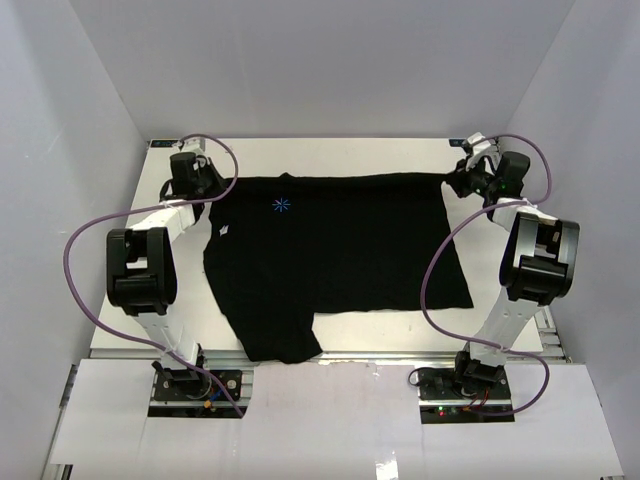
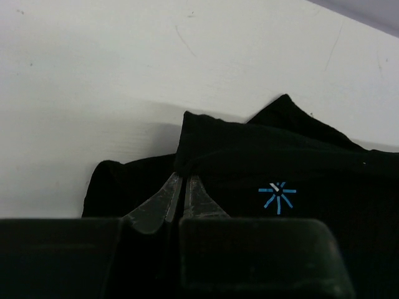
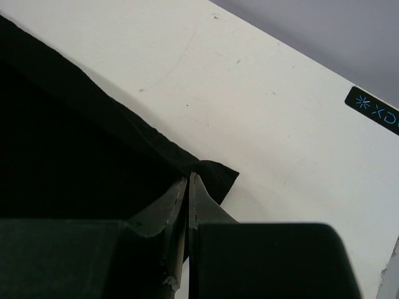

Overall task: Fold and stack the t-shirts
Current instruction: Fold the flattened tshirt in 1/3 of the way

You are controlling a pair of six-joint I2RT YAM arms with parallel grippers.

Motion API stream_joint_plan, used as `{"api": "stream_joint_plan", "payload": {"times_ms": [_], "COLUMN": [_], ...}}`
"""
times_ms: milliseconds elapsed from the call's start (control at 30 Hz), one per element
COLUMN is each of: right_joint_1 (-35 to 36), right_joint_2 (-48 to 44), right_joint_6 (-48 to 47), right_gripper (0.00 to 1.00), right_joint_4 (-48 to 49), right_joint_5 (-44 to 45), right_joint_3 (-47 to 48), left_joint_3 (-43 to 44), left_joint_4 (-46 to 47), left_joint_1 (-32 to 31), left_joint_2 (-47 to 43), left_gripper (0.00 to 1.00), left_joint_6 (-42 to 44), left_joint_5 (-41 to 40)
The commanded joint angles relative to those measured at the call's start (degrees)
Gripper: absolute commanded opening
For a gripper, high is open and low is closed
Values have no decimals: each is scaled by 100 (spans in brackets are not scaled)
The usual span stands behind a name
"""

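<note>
A plain black t-shirt (image 1: pixel 340 260) lies spread across the white table, with a small blue star mark (image 1: pixel 281 205) near its far left. My left gripper (image 1: pixel 205 190) is at the shirt's far left corner. In the left wrist view the left gripper (image 2: pixel 182 177) is shut on a raised fold of the shirt (image 2: pixel 324 168), next to the blue mark (image 2: pixel 277 195). My right gripper (image 1: pixel 455 180) is at the far right corner. In the right wrist view the right gripper (image 3: pixel 189 177) is shut on the pointed corner of the shirt (image 3: pixel 62 156).
The white table (image 1: pixel 330 155) is enclosed by pale walls on the left, right and back. Purple cables (image 1: pixel 85 235) loop beside both arms. A small white tag (image 1: pixel 222 231) sits on the shirt's left part. A dark label (image 3: pixel 373 111) is stuck on the table by the right gripper.
</note>
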Motion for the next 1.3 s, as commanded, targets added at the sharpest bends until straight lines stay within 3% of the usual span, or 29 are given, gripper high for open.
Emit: {"api": "stream_joint_plan", "payload": {"times_ms": [0,1267], "right_joint_1": [-42,-350], "right_joint_2": [-326,-932], "right_joint_6": [-144,-592], "right_gripper": [6,6], "right_joint_4": [-18,-370], "right_joint_5": [-148,-359], "right_joint_3": [-136,-1068], "left_joint_3": [-161,-1567], "left_joint_4": [-20,-283], "left_joint_1": [52,44], "left_joint_2": [-410,-1544], "left_gripper": [8,8], "left_joint_6": [89,133], "left_joint_5": [0,-203]}}
